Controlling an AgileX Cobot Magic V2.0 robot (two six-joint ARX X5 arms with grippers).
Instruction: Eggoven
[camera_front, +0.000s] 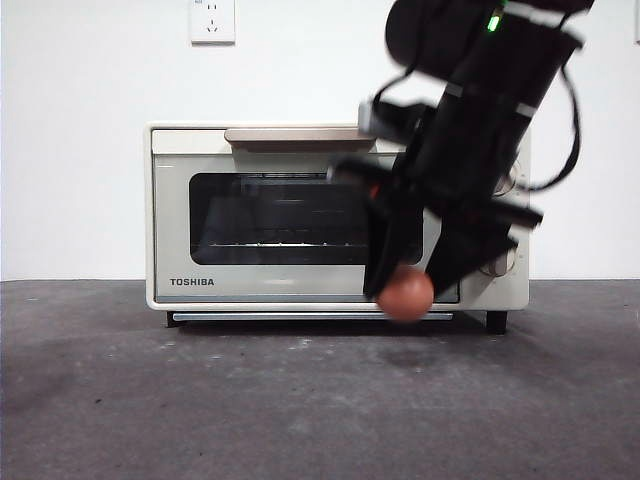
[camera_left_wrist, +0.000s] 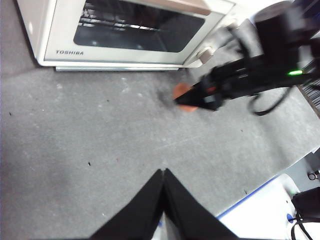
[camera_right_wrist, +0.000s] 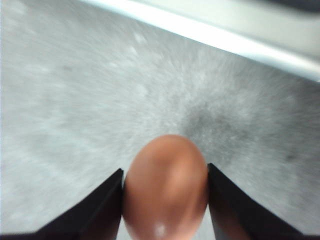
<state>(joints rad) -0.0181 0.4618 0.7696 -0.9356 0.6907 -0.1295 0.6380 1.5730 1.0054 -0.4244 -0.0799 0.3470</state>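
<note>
The cream TOSHIBA toaster oven (camera_front: 250, 290) stands at the back of the table with its door closed; it also shows in the left wrist view (camera_left_wrist: 65, 45). My right gripper (camera_front: 405, 290) is shut on the reddish-brown egg (camera_front: 406, 295) and holds it above the table in front of the oven's right half. The egg fills the space between the jaws in the right wrist view (camera_right_wrist: 166, 187) and shows small in the left wrist view (camera_left_wrist: 181, 94). My left gripper (camera_left_wrist: 163, 172) is shut and empty, held back over the table's front part.
The table (camera_front: 200, 400) is dark grey and speckled. A wall socket (camera_front: 212, 20) sits on the white wall behind the oven. The oven's knobs (camera_left_wrist: 205, 54) are on its right side, behind the right arm. A white surface (camera_left_wrist: 260, 210) lies past the table's edge.
</note>
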